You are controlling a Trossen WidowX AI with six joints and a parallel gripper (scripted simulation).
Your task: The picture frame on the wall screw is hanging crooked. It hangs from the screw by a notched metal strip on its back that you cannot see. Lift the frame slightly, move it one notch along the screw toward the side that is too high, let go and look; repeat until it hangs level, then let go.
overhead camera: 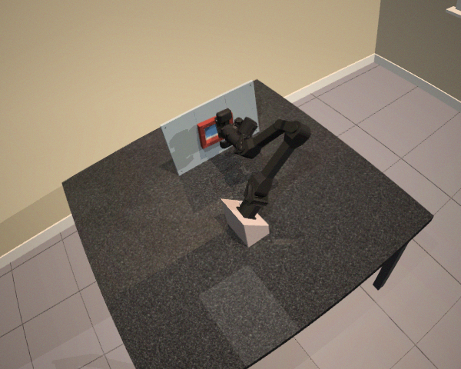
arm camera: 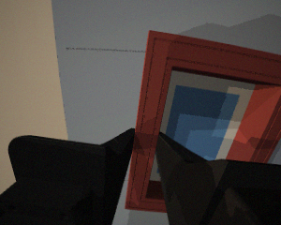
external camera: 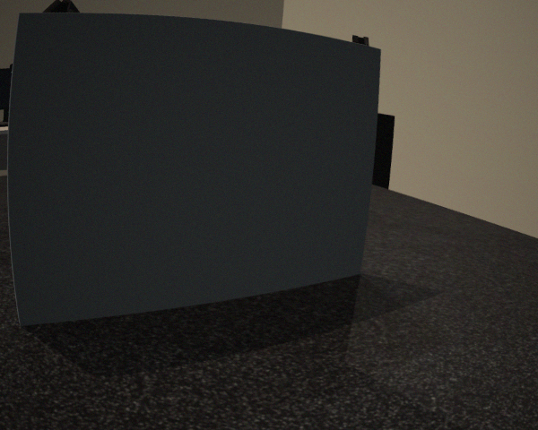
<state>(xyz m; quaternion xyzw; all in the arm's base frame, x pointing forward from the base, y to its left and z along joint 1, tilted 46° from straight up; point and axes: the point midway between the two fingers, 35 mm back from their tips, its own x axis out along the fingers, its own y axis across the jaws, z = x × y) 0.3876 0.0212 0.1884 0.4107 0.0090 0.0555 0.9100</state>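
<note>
The red picture frame, with a blue, white and red picture, hangs against the upright pale board. My gripper is shut on the frame's upper bar, which lies at the left of the frame in the turned wrist view. One finger is on the bar's outer side and one on its inner side. In the top view, the gripper covers the frame's right part. The frame does not look parallel to the thin line on the board, but the slanted view hides how far it tilts. The screw and notched strip are hidden.
The board stands on the dark speckled table, near its far edge. In the exterior view, its bare back hides the frame. The arm reaches over from a pale wedge-shaped base. The room wall rises behind the board.
</note>
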